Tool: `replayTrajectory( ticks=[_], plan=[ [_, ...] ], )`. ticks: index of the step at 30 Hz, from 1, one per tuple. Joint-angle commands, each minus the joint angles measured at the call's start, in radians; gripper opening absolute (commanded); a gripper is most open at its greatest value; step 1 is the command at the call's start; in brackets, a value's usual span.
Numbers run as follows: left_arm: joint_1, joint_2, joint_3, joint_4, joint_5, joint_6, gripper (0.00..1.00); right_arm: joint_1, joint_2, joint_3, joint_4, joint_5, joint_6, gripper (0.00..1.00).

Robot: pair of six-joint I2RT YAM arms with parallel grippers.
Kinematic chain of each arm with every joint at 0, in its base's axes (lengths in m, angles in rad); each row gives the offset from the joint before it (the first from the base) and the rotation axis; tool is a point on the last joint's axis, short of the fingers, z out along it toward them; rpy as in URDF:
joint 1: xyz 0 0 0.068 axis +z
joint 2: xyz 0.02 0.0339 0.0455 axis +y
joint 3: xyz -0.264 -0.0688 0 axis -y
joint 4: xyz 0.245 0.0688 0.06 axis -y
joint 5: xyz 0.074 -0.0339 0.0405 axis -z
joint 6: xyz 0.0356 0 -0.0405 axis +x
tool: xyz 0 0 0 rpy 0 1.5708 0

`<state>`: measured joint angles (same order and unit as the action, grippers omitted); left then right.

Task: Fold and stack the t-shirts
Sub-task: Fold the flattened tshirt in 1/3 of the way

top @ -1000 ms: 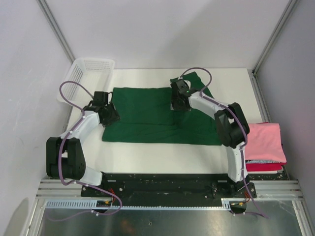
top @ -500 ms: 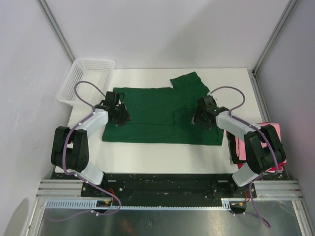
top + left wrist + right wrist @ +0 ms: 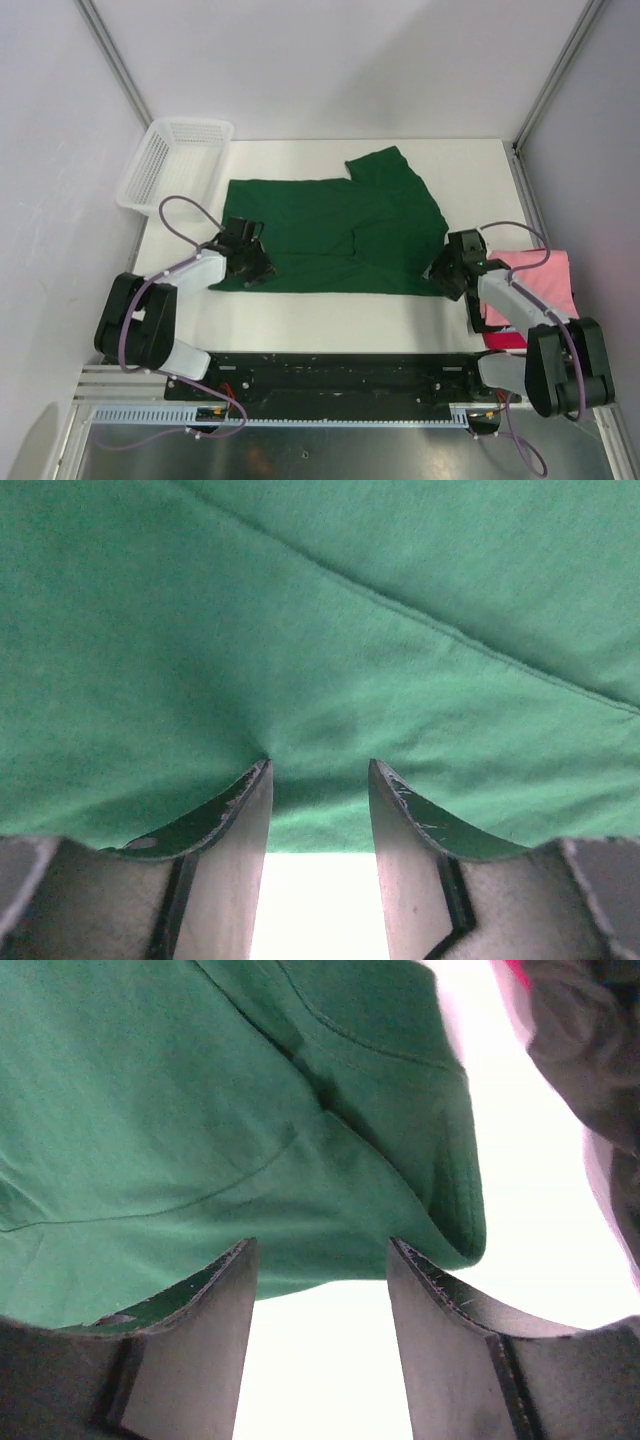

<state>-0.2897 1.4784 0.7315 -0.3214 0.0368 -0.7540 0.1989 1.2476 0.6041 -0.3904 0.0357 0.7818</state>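
Observation:
The dark green t-shirt lies spread flat across the middle of the table, with one sleeve pointing to the far right. My left gripper is partly open at the shirt's near left hem; in the left wrist view the fingertips rest on the green cloth with the hem between them. My right gripper is open at the near right corner; in the right wrist view the green cloth lies just ahead of the tips. The folded pink t-shirt lies on the red one at the right edge.
A white mesh basket stands at the far left corner. White table shows between the shirt and the arm bases. The right forearm crosses the left side of the pink and red stack. Frame posts stand at the back corners.
Both grippers have drawn back toward the near edge, the left to the near left hem, the right from the shirt's middle to its near right corner. The shirt's right side lies more spread out.

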Motion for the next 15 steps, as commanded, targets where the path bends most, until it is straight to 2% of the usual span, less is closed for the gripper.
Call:
replayTrajectory(
  ticks=[1,7,15],
  plan=[
    [-0.024,-0.080,-0.070,-0.007,-0.033,-0.075,0.49,-0.019,-0.092,-0.035,-0.064,-0.023,0.065,0.59],
    [-0.045,-0.165,-0.127,-0.009,-0.033,-0.099,0.49,-0.023,-0.183,-0.080,-0.147,-0.007,0.123,0.59],
    [-0.046,-0.211,-0.104,-0.029,-0.048,-0.081,0.49,-0.033,-0.272,-0.083,-0.209,0.075,0.132,0.59]
  ],
)
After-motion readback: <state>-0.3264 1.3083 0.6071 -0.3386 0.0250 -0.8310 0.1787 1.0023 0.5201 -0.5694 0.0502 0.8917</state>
